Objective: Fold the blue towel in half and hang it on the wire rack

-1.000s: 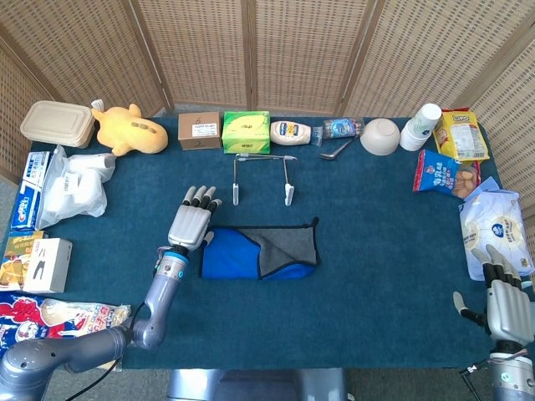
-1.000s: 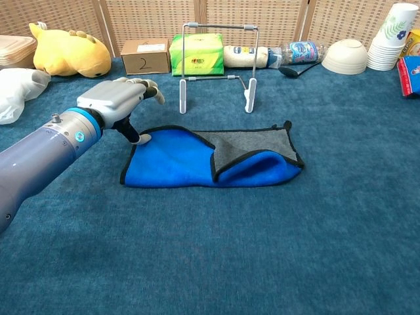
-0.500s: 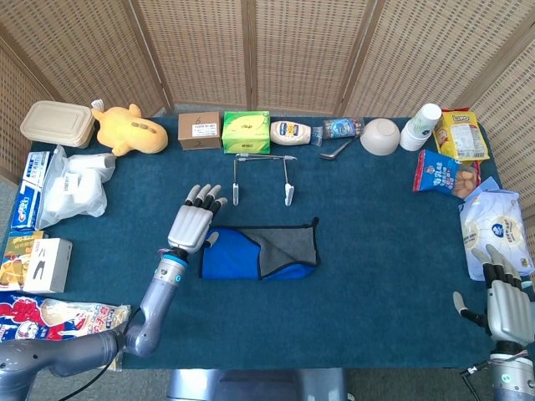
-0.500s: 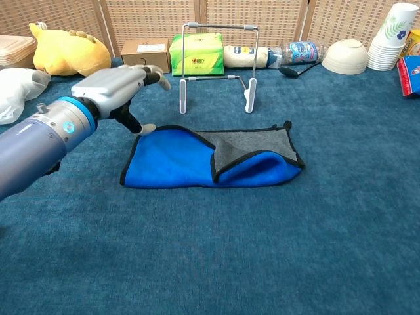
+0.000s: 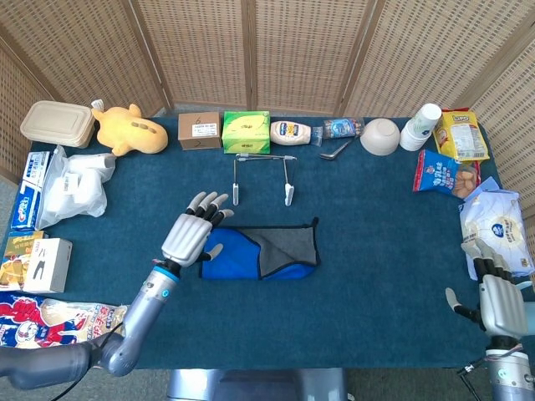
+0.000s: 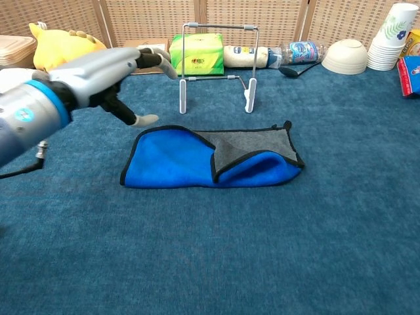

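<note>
We see the towel (image 5: 260,253) lying mid-table, long axis left–right, rack (image 5: 261,177) toward the far edge. Our left hand (image 5: 191,236) hovers spread and empty at its left end; the right hand (image 5: 498,302) hovers empty, well apart, at the near right corner.

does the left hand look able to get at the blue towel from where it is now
Probably yes: the left hand hovers open just over the left end of the folded blue towel, with nothing between them on the table.

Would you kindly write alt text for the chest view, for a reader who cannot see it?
A blue towel, folded over with its grey side showing, lies on a blue-carpeted table in front of an empty wire rack. The left robot hand hovers open above the towel's left end, touching nothing.
</note>
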